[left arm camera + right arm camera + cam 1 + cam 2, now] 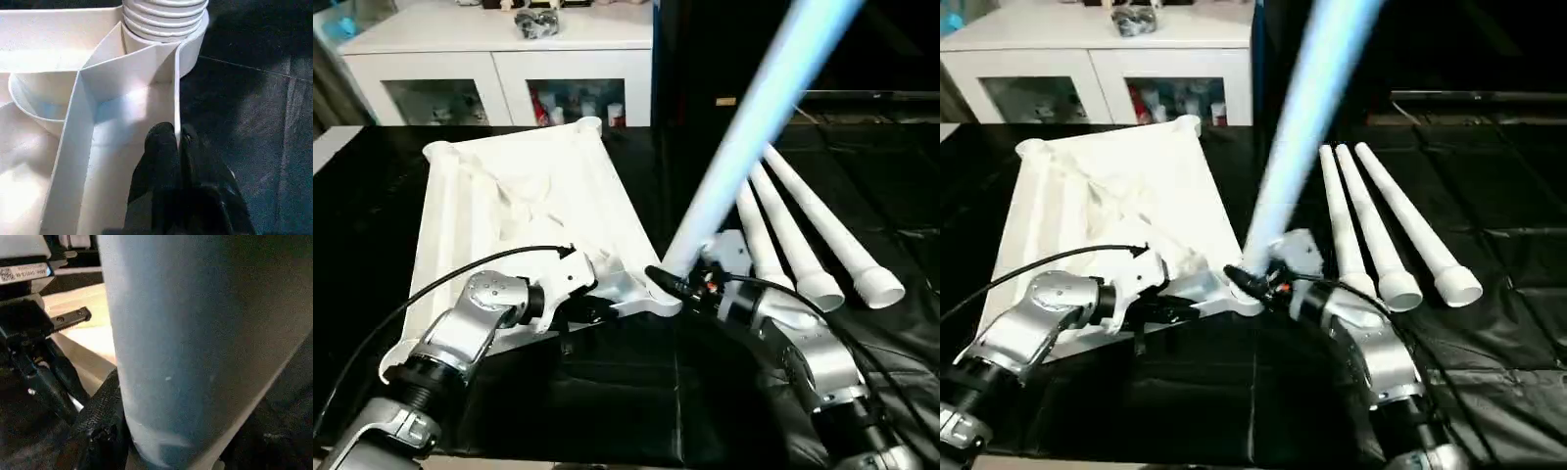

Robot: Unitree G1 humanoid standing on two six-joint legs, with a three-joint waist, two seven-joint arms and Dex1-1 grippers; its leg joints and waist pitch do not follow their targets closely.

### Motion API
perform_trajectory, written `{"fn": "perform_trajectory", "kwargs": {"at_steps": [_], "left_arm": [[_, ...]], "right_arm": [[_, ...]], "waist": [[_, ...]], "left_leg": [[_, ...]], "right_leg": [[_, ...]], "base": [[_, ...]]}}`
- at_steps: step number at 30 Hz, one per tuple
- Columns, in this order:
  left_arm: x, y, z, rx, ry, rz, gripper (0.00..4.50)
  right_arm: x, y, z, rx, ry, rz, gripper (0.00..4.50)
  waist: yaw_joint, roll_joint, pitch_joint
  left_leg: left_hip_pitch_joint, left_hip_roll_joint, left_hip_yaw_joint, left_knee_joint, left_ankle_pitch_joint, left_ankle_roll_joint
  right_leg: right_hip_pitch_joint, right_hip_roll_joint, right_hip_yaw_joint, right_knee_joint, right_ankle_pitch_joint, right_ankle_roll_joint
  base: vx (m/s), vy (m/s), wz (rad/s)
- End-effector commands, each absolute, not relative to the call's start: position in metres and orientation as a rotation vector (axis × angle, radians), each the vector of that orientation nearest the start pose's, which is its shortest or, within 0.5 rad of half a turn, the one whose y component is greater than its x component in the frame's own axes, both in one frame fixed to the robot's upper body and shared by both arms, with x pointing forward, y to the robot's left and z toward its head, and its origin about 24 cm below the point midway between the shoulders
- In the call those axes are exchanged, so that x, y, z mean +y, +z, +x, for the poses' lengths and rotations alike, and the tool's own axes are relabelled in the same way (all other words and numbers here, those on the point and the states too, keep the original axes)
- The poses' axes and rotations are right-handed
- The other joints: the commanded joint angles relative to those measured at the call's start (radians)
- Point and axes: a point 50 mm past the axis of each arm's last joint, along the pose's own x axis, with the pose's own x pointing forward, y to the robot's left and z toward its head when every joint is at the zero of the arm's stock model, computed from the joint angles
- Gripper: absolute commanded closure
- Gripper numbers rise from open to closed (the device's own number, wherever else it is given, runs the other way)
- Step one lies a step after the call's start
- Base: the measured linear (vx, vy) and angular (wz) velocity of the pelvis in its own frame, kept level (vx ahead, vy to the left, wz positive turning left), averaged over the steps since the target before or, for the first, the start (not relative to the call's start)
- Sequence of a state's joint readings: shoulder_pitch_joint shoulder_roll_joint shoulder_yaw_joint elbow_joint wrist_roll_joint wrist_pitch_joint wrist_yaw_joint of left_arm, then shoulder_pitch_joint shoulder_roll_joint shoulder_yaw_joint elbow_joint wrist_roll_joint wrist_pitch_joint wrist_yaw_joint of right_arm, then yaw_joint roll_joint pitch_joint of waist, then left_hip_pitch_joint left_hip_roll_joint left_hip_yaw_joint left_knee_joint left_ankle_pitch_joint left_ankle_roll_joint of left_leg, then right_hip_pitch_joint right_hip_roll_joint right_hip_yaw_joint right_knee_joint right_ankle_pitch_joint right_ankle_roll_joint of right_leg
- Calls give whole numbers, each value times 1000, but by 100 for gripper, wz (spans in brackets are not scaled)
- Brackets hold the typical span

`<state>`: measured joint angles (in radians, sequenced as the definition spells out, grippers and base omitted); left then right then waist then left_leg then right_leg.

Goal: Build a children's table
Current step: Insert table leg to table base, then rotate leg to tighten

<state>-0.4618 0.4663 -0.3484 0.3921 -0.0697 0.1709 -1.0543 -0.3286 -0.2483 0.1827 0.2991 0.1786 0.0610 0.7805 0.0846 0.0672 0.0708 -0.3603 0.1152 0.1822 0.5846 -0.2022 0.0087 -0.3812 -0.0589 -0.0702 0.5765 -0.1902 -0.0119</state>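
The children's table top (509, 206) lies upside down on the black surface, ribs up. My left gripper (177, 134) is shut on the thin rim wall of the top, close to the near right corner socket (656, 299). One white leg (754, 117) rises steeply up and to the right, and its ribbed lower end (164, 19) sits in that socket. My right gripper (690, 279) is shut around this leg just above the socket, with one black finger (98, 421) pressed against the tube (195, 333). Three more legs (803, 235) lie side by side to the right.
A white glass-door cabinet (499, 59) stands behind the table top, with small items on it. Black sheeting covers the work surface (636, 392), and its near part in front of my arms is bare. A black cable loops over my left forearm (460, 274).
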Motion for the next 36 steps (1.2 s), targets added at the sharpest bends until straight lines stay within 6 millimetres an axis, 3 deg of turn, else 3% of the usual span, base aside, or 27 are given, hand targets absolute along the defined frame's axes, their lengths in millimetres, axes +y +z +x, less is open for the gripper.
{"fn": "perform_trajectory", "kwargs": {"at_steps": [1, 2, 3, 4, 6, 7, 10, 12, 15, 17, 20, 21, 24, 32, 34, 35, 36], "left_arm": [[158, 50, 305, 434, -1136, 451, 450], [158, 50, 305, 434, -1141, 453, 450], [157, 50, 303, 434, -1170, 472, 450], [156, 49, 302, 434, -1181, 479, 450], [156, 49, 300, 439, -1208, 489, 450], [156, 49, 300, 439, -1213, 490, 450], [153, 48, 294, 462, -1323, 537, 450], [152, 48, 293, 469, -1346, 557, 450], [152, 47, 294, 476, -1359, 574, 450], [151, 48, 297, 481, -1367, 588, 450], [151, 49, 299, 494, -1383, 606, 450], [151, 50, 300, 498, -1388, 606, 450], [151, 51, 300, 499, -1390, 604, 450], [159, 50, 304, 524, -1341, 581, 450], [165, 52, 304, 521, -1271, 513, 450], [165, 53, 303, 518, -1250, 492, 450], [166, 53, 301, 516, -1226, 464, 450]], "right_arm": [[-114, 9, 276, 344, 1025, -125, 256], [-113, 10, 277, 343, 1034, -126, 256], [-107, 14, 281, 340, 1078, -129, 256], [-106, 14, 282, 342, 1095, -129, 256], [-102, 16, 284, 348, 1142, -127, 256], [-102, 17, 284, 349, 1148, -127, 256], [-97, 17, 282, 405, 1300, -129, 256], [-98, 16, 280, 424, 1342, -138, 256], [-98, 14, 277, 442, 1381, -131, 256], [-100, 11, 273, 468, 1432, -140, 256], [-100, 8, 268, 491, 1485, -139, 256], [-99, 8, 267, 496, 1509, -133, 256], [-98, 8, 266, 496, 1517, -131, 256], [-90, 6, 267, 463, 1484, -95, 256], [-85, 6, 279, 430, 1335, -104, 256], [-84, 6, 283, 422, 1294, -107, 256], [-83, 6, 286, 419, 1254, -105, 256]], "waist": [[-10, -15, -37], [-9, -11, -36], [-10, -19, -34], [-10, -18, -33], [-14, -33, -31], [-12, -29, -32], [-17, -43, -30], [-13, -38, -34], [-14, -45, -37], [-14, -47, -37], [-5, -52, -37], [-4, -51, -37], [-1, -51, -35], [0, -53, -24], [-4, -52, -20], [-10, -55, -9], [-17, -56, -8]], "left_leg": [[19, 129, -83, -103, -513, -56], [20, 129, -82, -102, -513, -57], [25, 127, -80, -98, -520, -54], [28, 127, -80, -97, -526, -56], [27, 129, -78, -97, -511, -50], [28, 130, -80, -98, -512, -54], [27, 129, -77, -98, -496, -43], [34, 135, -69, -101, -479, -50], [23, 138, -64, -108, -425, -52], [24, 136, -57, -105, -396, -45], [27, 135, -46, -101, -354, -20], [21, 138, -49, -104, -323, -12], [23, 138, -46, -102, -310, -3], [28, 140, -55, -109, -381, -19], [32, 141, -58, -113, -411, -33], [37, 136, -65, -112, -468, -42], [35, 137, -80, -116, -503, -57]], "right_leg": [[3, -137, 78, -98, -648, -101], [1, -137, 79, -100, -646, -105], [-5, -140, 80, -102, -667, -109], [-5, -141, 80, -105, -684, -108], [-6, -141, 80, -110, -701, -102], [-5, -140, 81, -107, -691, -102], [-5, -140, 83, -105, -670, -114], [-9, -132, 88, -97, -573, -143], [6, -126, 86, -76, -388, -194], [8, -126, 87, -71, -316, -221], [13, -128, 89, -72, -304, -235], [20, -128, 86, -66, -283, -239], [19, -129, 86, -67, -274, -247], [13, -136, 91, -85, -462, -208], [9, -139, 93, -89, -525, -198], [1, -145, 93, -104, -649, -170], [7, -153, 88, -106, -749, -135]], "base": [[0, 0, 0], [0, 0, 0], [0, 0, 0], [0, 0, 0], [0, 0, 0], [0, 0, 0], [0, 0, 0], [0, 0, 0], [19, 3, -1], [56, 10, -1], [51, 0, 3], [55, -5, -1], [18, -2, 0], [0, 0, 0], [0, 0, 0], [0, 0, 0], [0, 0, 0]]}}
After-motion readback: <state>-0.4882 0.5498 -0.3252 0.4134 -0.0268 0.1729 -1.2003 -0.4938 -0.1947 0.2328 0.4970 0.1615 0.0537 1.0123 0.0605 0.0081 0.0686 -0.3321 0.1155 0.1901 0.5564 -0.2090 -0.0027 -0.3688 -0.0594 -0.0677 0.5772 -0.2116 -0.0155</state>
